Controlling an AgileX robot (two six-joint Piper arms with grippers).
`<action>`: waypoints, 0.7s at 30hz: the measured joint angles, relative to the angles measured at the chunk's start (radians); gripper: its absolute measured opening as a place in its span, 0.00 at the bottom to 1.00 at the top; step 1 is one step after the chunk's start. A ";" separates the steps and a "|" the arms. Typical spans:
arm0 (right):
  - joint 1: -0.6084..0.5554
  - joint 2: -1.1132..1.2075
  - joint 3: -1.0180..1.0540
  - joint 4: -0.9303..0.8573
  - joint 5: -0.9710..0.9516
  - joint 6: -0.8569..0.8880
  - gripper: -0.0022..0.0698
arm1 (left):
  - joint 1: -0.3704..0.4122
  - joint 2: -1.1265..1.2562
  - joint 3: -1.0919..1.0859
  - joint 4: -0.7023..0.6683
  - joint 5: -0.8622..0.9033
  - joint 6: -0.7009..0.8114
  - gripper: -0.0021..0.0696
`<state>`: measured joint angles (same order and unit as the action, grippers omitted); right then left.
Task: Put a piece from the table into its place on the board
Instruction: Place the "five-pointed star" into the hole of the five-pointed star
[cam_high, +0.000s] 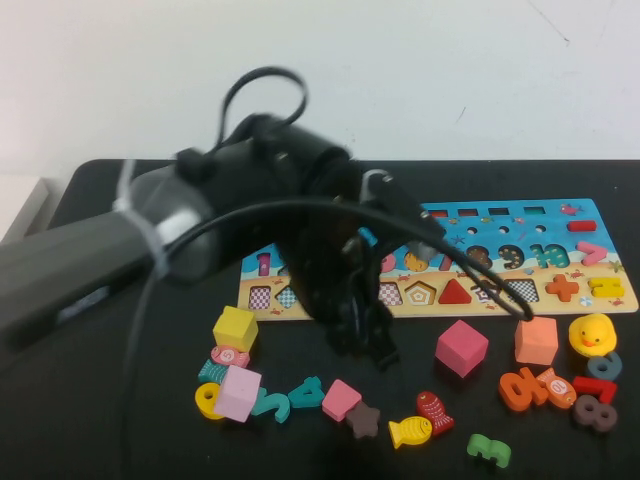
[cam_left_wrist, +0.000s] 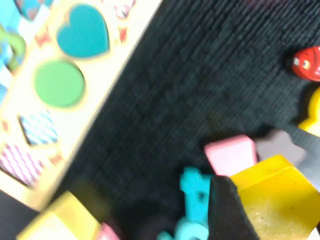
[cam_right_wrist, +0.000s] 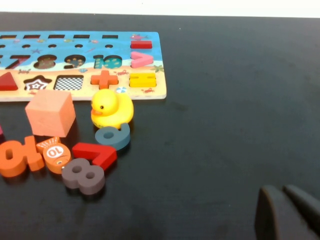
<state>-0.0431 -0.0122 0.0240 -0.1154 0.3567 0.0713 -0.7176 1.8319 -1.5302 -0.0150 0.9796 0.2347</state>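
Note:
My left gripper (cam_high: 370, 345) hangs over the table (cam_high: 120, 440) just in front of the board (cam_high: 560, 225), near its middle. In the left wrist view the gripper (cam_left_wrist: 270, 206) is partly open around a yellow piece (cam_left_wrist: 275, 185), held above the black surface; one dark finger (cam_left_wrist: 227, 210) presses its side. The piece is hidden by the arm in the high view. The board's sandy strip (cam_left_wrist: 107, 85) shows a green circle and a teal heart. An empty pentagon slot (cam_high: 419, 293) lies just behind the gripper. My right gripper (cam_right_wrist: 287, 212) is shut and empty over bare table right of the board (cam_right_wrist: 150, 92).
Loose pieces lie in front of the board: a yellow cube (cam_high: 235, 328), pink cubes (cam_high: 461, 347) (cam_high: 238, 392), an orange cube (cam_high: 536, 340), a yellow duck (cam_high: 591, 334), a yellow fish (cam_high: 410, 431), a red fish (cam_high: 434, 411) and several numbers. The left arm covers part of the board's left half.

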 joint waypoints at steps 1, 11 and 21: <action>0.000 0.000 0.000 0.000 0.000 0.000 0.06 | 0.000 0.033 -0.050 0.015 0.022 0.024 0.48; 0.000 0.000 0.000 0.000 0.000 0.000 0.06 | 0.000 0.282 -0.358 0.048 0.050 0.064 0.48; 0.000 0.000 0.000 0.000 0.000 0.000 0.06 | 0.000 0.480 -0.577 0.051 0.063 0.114 0.48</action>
<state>-0.0431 -0.0122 0.0240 -0.1154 0.3567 0.0713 -0.7176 2.3115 -2.1071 0.0356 1.0424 0.3484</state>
